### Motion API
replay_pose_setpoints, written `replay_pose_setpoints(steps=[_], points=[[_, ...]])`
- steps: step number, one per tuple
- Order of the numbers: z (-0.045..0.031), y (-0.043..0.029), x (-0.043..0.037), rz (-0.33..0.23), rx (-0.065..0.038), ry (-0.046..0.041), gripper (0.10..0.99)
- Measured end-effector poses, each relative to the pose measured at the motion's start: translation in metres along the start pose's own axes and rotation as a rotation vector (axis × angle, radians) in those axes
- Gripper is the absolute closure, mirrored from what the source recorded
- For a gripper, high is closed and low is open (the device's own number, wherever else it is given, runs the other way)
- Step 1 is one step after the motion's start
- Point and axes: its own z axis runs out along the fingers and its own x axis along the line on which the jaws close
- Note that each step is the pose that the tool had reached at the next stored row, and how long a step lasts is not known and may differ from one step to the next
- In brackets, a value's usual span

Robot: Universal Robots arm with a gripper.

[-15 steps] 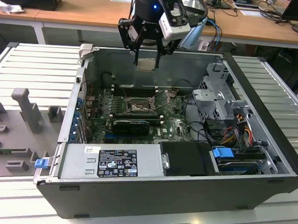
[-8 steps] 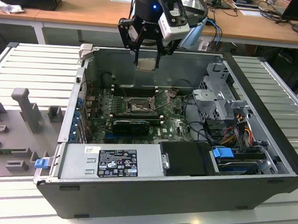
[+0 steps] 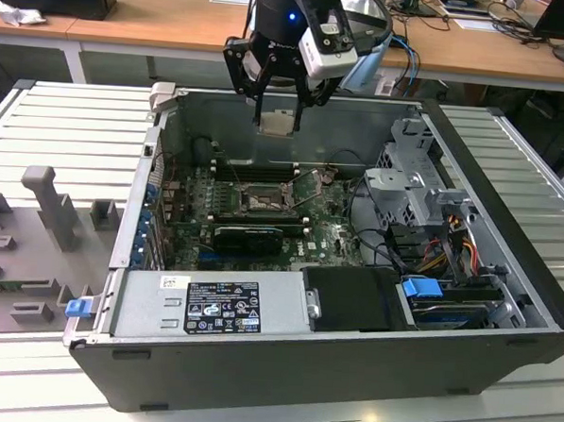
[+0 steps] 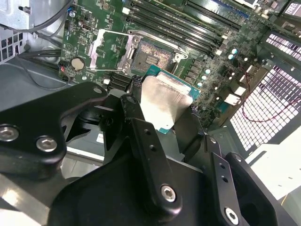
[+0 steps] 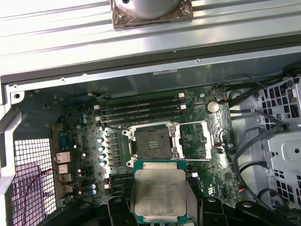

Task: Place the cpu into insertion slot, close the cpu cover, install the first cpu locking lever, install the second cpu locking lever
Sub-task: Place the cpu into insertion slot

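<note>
My gripper (image 3: 278, 116) hangs above the motherboard in the open computer case, shut on the cpu (image 3: 277, 123). The cpu's tan-grey face (image 5: 160, 195) shows between the black fingers (image 4: 141, 136) in both wrist views. Below on the green motherboard (image 3: 328, 237) lies the insertion slot (image 3: 261, 201), a black-framed square socket (image 5: 151, 140) with its pin field (image 4: 153, 54) bare. The silvery cpu cover (image 5: 195, 139) is swung open beside the socket, its window frame (image 4: 110, 49) lying over the board. The cpu is well above the slot and touches nothing else.
The grey case wall (image 3: 283, 362) rings the board. A power supply (image 3: 220, 307) lies along the near side, and a drive cage (image 3: 407, 180) with cables (image 3: 451, 239) stands at the exterior view's right. Long memory slots (image 5: 141, 106) run behind the socket. Grey fixtures (image 3: 46, 199) stand on the slatted table.
</note>
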Motion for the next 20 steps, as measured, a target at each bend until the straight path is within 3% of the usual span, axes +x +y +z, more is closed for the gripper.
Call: replay_pose_setpoints(steps=[20], points=[[0.0003,0.0,0.0,0.063,-0.001,-0.0057,0.561]])
